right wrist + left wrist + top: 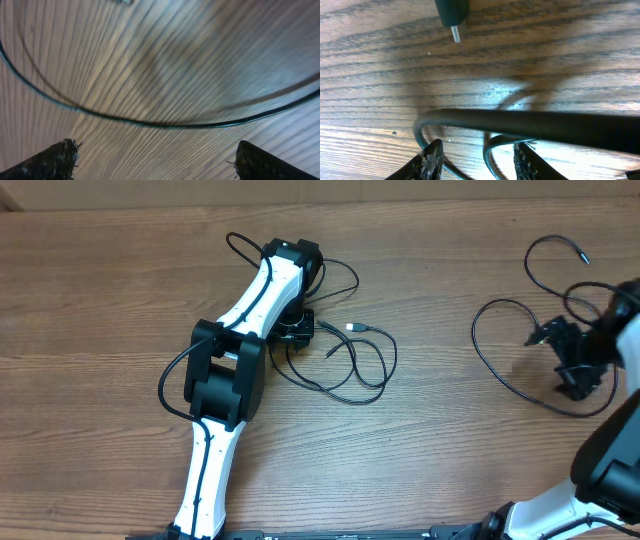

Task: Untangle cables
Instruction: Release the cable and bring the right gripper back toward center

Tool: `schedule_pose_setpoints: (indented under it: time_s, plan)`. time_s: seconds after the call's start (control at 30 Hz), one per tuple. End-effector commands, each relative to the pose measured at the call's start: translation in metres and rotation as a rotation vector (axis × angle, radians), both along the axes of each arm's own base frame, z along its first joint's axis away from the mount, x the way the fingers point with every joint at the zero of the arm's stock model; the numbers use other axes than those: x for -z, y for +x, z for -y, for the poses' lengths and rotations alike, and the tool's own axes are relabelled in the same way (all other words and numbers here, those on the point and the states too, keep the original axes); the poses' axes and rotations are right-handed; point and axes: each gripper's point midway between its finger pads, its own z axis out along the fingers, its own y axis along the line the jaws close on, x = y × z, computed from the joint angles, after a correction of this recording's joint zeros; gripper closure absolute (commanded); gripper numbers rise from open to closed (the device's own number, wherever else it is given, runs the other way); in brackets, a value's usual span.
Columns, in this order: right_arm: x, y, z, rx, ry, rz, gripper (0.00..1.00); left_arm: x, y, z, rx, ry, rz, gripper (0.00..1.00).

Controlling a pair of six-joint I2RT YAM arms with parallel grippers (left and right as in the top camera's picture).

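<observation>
Left gripper [479, 157]: I see jaws part-spread, straddling strands of the centre cable [392, 358], pinching nothing. Right gripper [157, 157]: jaws spread wide, hovering over the 2nd cable [490, 370], which lies looped at far right.

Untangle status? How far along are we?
Done: one cable lies apart by the right arm. In hand: left gripper has its jaws astride a strand of the centre tangle, not clamped; right gripper hovers open over the separated cable. Left: centre loops cross each other.
</observation>
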Motion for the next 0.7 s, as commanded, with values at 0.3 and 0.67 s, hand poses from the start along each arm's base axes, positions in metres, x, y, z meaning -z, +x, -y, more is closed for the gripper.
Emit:
schedule_pose_setpoints:
  time_s: [0.3, 0.67]
  plan:
    - [0.051, 0.015, -0.143, -0.38, 0.002, 0.064, 0.0, 0.068, -0.024, -0.002, 0.006, 0.032, -0.13, 0.53]
    - [0.061, 0.027, -0.18, -0.525, -0.112, 0.138, 0.96, 0.068, -0.024, -0.001, 0.005, 0.029, -0.131, 0.53]
